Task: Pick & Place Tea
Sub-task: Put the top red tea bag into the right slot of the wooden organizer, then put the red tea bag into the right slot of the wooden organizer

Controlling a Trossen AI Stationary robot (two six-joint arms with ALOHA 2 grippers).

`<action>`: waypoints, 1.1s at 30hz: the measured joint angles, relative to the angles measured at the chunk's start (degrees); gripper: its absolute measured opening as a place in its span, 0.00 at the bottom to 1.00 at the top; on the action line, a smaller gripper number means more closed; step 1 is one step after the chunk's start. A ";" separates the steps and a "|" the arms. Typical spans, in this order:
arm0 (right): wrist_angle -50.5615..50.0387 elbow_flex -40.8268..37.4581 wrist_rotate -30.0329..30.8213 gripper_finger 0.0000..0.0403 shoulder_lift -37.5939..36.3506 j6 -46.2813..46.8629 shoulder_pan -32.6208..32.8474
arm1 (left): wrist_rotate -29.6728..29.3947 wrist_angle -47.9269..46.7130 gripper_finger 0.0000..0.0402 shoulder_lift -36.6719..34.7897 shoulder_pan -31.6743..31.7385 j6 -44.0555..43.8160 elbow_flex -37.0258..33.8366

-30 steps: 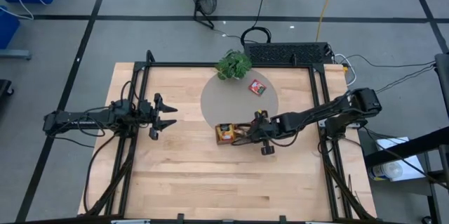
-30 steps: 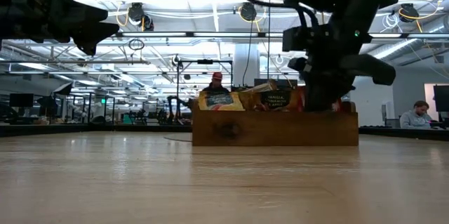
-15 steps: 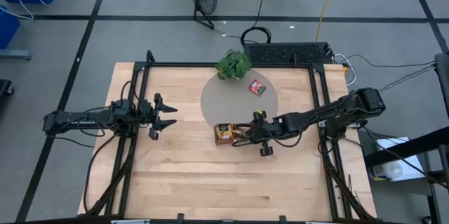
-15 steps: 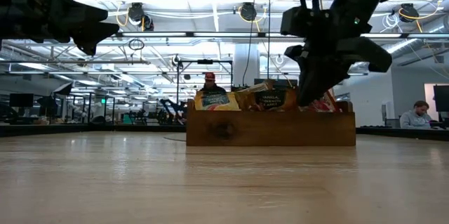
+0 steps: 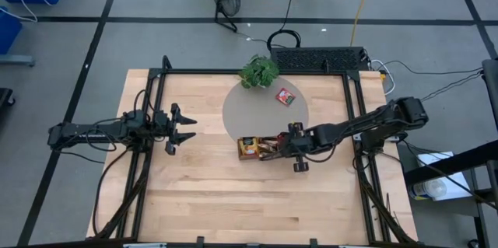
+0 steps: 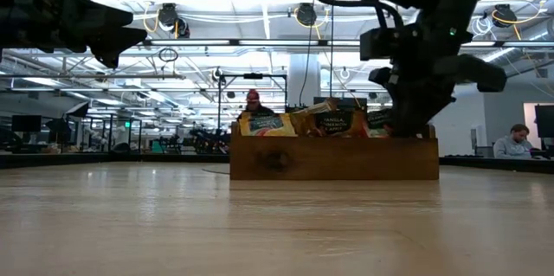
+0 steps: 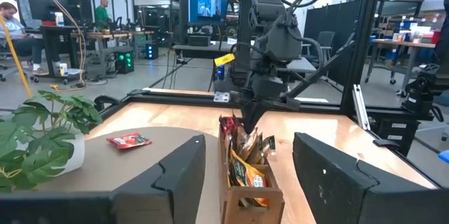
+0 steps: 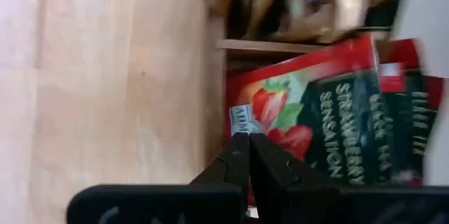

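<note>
Table [image 5: 233, 193]: butcher-block top, a grey round mat [image 5: 249, 108] laid on it, a potted plant [image 5: 259, 71] at the mat's far edge. One red tea packet [image 5: 285, 97] is seen lying flat on the mat, apart from the rest. The remaining tea packets [image 6: 333, 123] are held upright in a wooden tray [image 6: 333, 158] at the mat's near edge.

Left gripper [image 5: 185, 128]: parked well apart from the tray, fingers spread.

Right gripper [image 8: 247, 155]: positioned over the tray's red-packet end, fingers pressed together, nothing held.

Judgement: fingers should be parted before descent, one strawberry packet straddled at its top edge, then lifted straight up so neighbours are not dragged.
</note>
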 joint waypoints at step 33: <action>17.86 -0.02 8.67 0.00 -2.46 -8.90 4.66 | 0.00 0.02 0.53 0.02 0.00 0.01 0.01</action>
